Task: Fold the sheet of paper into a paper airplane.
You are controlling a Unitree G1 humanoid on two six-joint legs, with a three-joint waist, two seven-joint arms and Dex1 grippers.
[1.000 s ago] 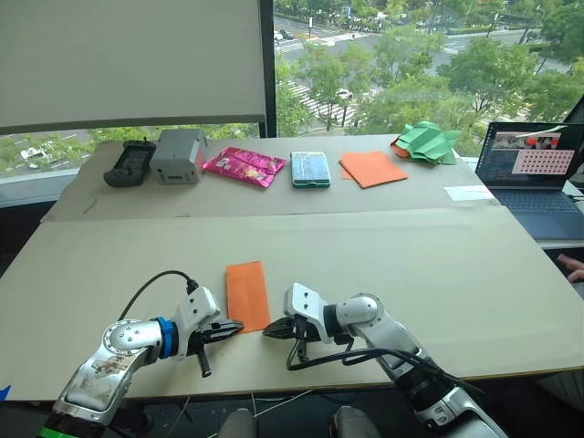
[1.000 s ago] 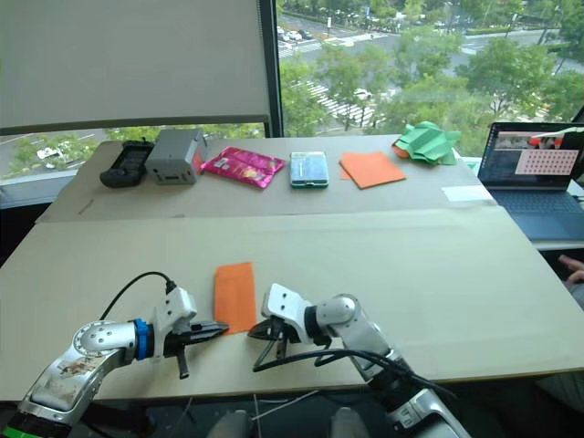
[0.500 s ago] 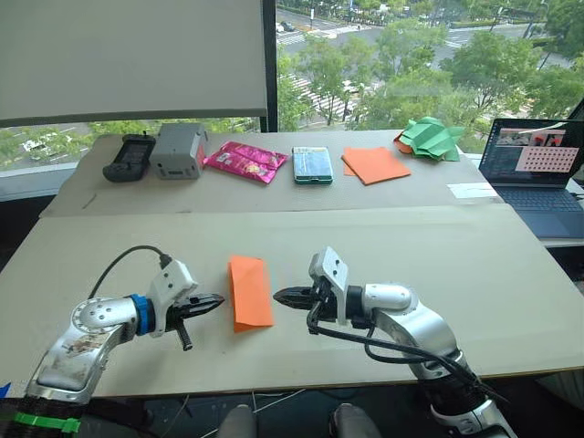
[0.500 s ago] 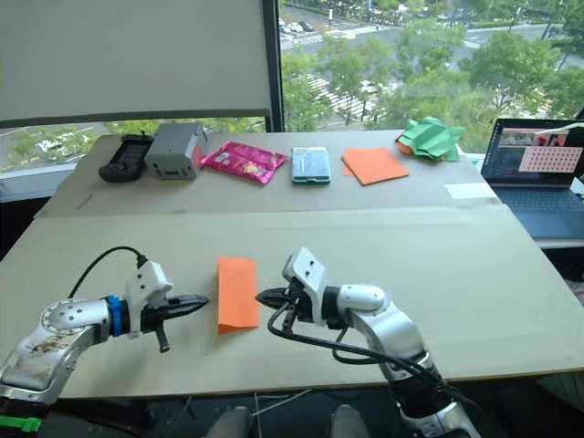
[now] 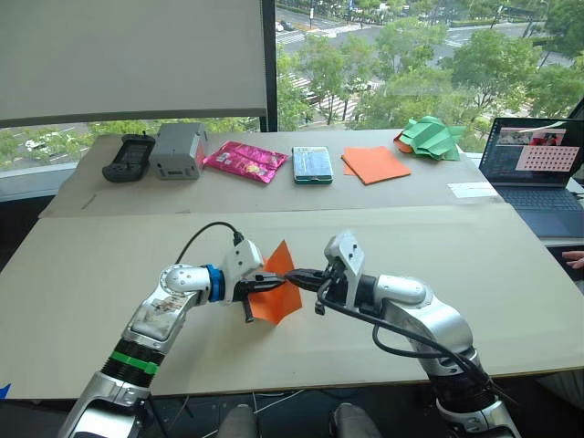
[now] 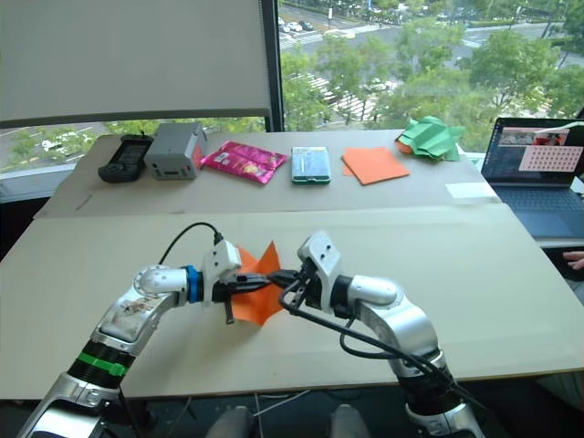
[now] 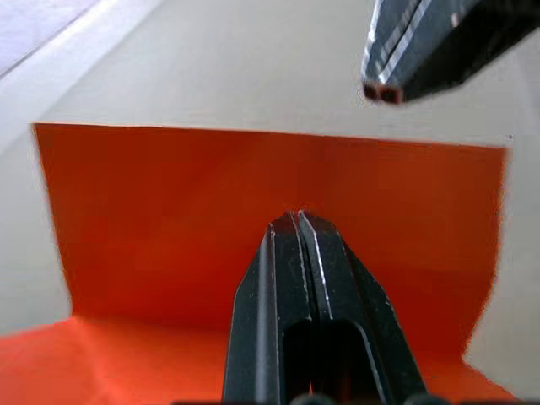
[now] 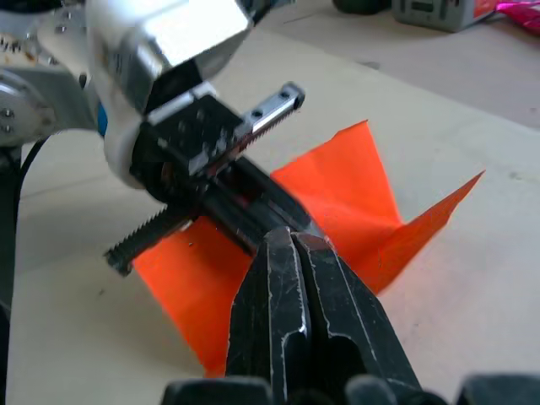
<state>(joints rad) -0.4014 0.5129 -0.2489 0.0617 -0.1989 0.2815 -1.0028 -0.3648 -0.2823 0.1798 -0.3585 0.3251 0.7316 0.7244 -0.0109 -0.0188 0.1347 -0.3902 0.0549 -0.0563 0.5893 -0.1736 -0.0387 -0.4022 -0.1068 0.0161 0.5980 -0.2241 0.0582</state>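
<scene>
- Sitting near the front middle of the bench (image 5: 511,274), your sheet of paper (image 5: 276,297) is partly folded: one flap lies flat on the surface while another stands up from it in a pointed orange peak.
- Your left gripper (image 5: 270,285) comes in from the left with its two black fingers pressed together, tips resting on the sheet; in the left wrist view the closed tips (image 7: 295,221) lie against the orange paper, but you cannot tell whether paper is pinched between them.
- Your right gripper (image 5: 304,276) reaches in from the right, fingers clenched together with no gap, its tips just beside the left gripper's and at the sheet's raised edge.
- Along the far side of the bench you have a black handheld controller (image 5: 128,160), a grey box (image 5: 178,152), a pink snack packet (image 5: 244,162), a green-edged case (image 5: 311,165), a smooth orange paper (image 5: 375,165) and a green paper heap (image 5: 432,139).
- An open laptop (image 5: 532,173) sits at the far right, with a white slip (image 5: 471,190) near it.
</scene>
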